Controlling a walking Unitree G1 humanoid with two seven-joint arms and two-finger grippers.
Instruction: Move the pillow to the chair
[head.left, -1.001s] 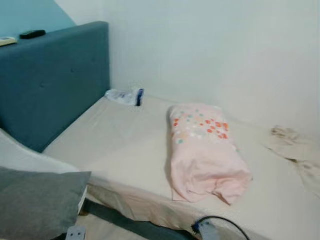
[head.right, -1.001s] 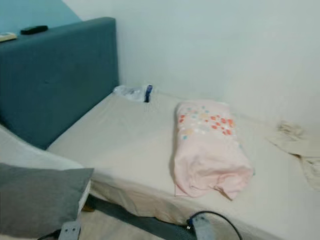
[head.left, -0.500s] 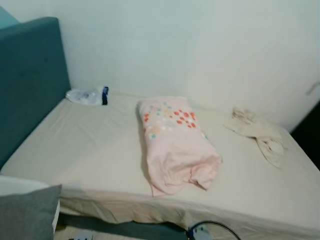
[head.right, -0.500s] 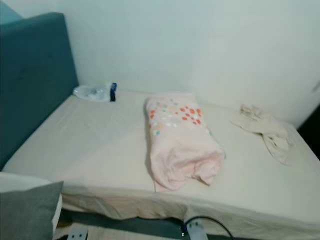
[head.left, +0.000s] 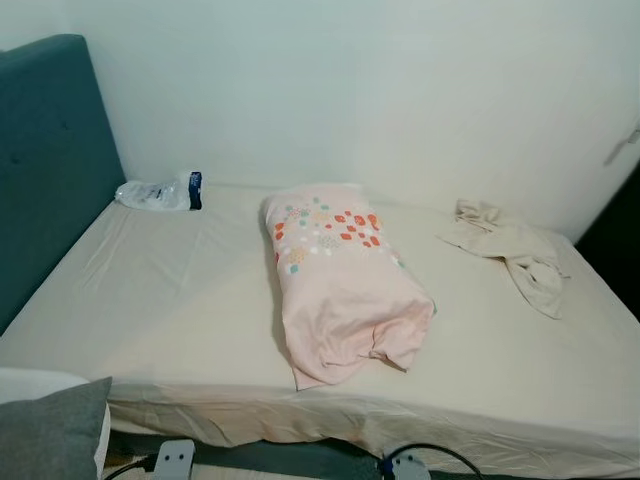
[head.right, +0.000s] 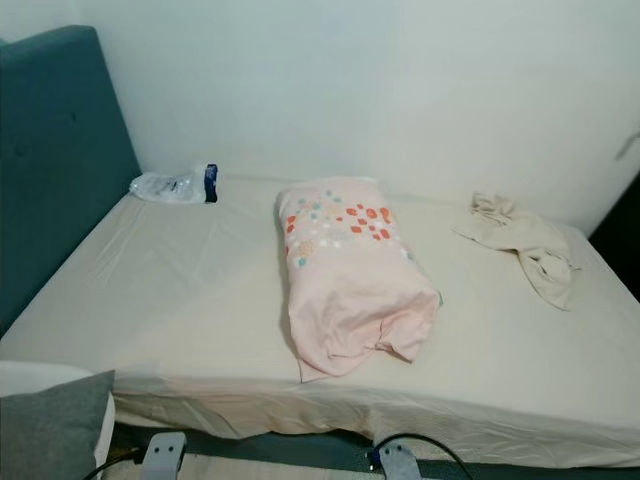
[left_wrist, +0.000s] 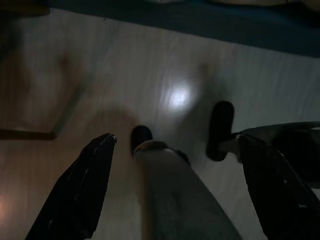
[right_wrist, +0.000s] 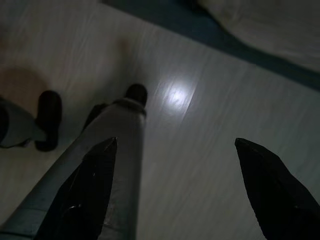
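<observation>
You're facing the bed (head.left: 180, 300) square on, and the pillow (head.left: 340, 280), pale pink with a patch of coloured dots at its far end, lies lengthwise in the middle of the mattress, its near end bunched up close to the front edge. Nothing is touching it. By my read the task has barely started: the pillow has not been picked up, and all of the carry is ahead of you.

Both arms hang at your sides. The left gripper (left_wrist: 175, 190) points down at the pale floor (left_wrist: 150, 75), its 2 black fingers spread wide with nothing between them. The right gripper (right_wrist: 180, 185) is the same story: fingers wide apart, empty, aimed at the floor.

Now the views. The head cameras give you the bed top: a clear plastic bag (head.left: 158, 192) lying against the teal headboard (head.left: 50, 170) corner, a crumpled beige cloth (head.left: 510, 255) off to the right near the wall, well apart from the pillow. At the lower left, a grey cushion (head.left: 50, 435) on something white could be the chair, though you can't confirm it from this sliver.

The wrist cameras offer what the head cannot: your own silver legs and dark feet on the floor, a bright ceiling-light glare on the boards, and the dark strip of the bed base (right_wrist: 165, 25) just ahead of your feet.
</observation>
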